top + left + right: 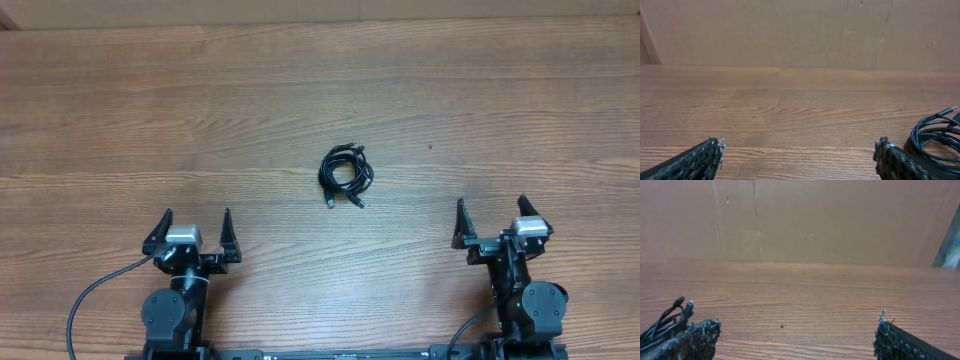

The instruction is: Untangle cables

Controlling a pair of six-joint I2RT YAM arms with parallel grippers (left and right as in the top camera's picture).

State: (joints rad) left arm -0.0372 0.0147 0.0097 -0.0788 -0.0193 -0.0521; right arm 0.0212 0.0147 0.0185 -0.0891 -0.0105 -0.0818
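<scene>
Tangled black cables [345, 176] bunched in 1 small coil mid-table [120, 110], well apart from every edge, with left gripper [195, 222] and right gripper [491, 208] spread wide, empty, flanking near the front edge, seemingly poised to reach in.

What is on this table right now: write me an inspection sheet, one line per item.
Surface: wooden table, light-brown grain.
Job's things: cables in one tangled coil mid-table, plugs sticking out.
Clutter: one small dark speck.
Grippers: left gripper and right gripper open, empty, short of the coil.
Cables: thick arm wire loops beside the left base, apart from the coil.
Surroundings: plain brown wall behind the table.
</scene>
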